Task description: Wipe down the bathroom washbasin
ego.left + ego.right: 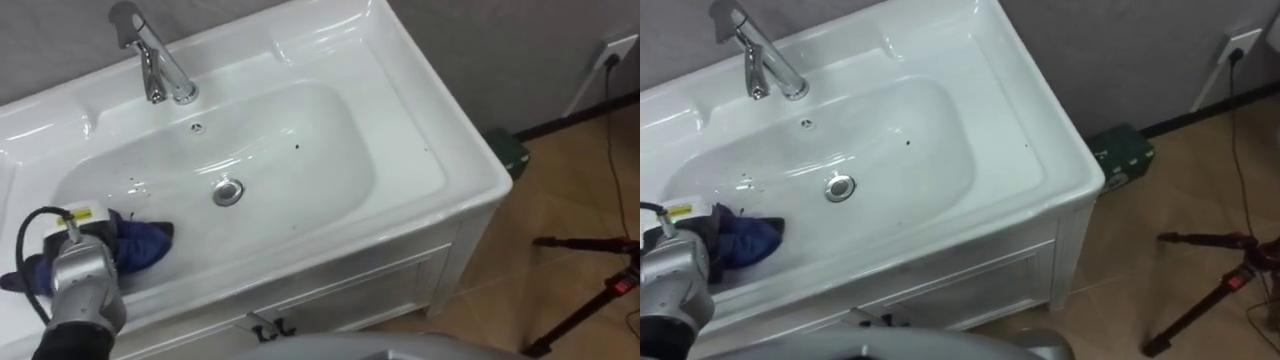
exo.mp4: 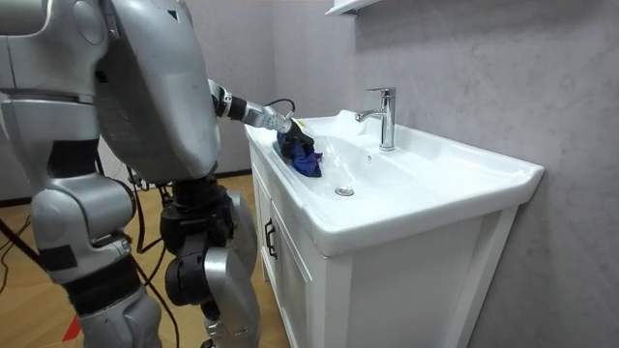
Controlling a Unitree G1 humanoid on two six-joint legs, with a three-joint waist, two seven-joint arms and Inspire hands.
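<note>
At the bottom edge of my head camera is the white cabinet (image 1: 380, 290) with its dark handle (image 1: 270, 327). Just above it, at lower left of the frame, my left hand (image 2: 280, 121) reaches down into the basin (image 1: 300, 170) and sits on the blue cloth (image 1: 140, 245). The wrist and the bunched cloth cover the fingers, so I cannot tell whether they are curled into it. The cloth lies against the basin's left slope, well apart from the drain (image 1: 228, 191) at the middle. A few dark specks (image 1: 296, 148) dot the bowl to the left of the drain. Further back, the chrome tap (image 1: 155, 60) stands at upper left, its spout over the bowl. On the floor at right are a black tripod (image 1: 590, 290) and a green box (image 1: 508, 152) against the grey wall, with a wall socket (image 1: 618, 48) above them.
</note>
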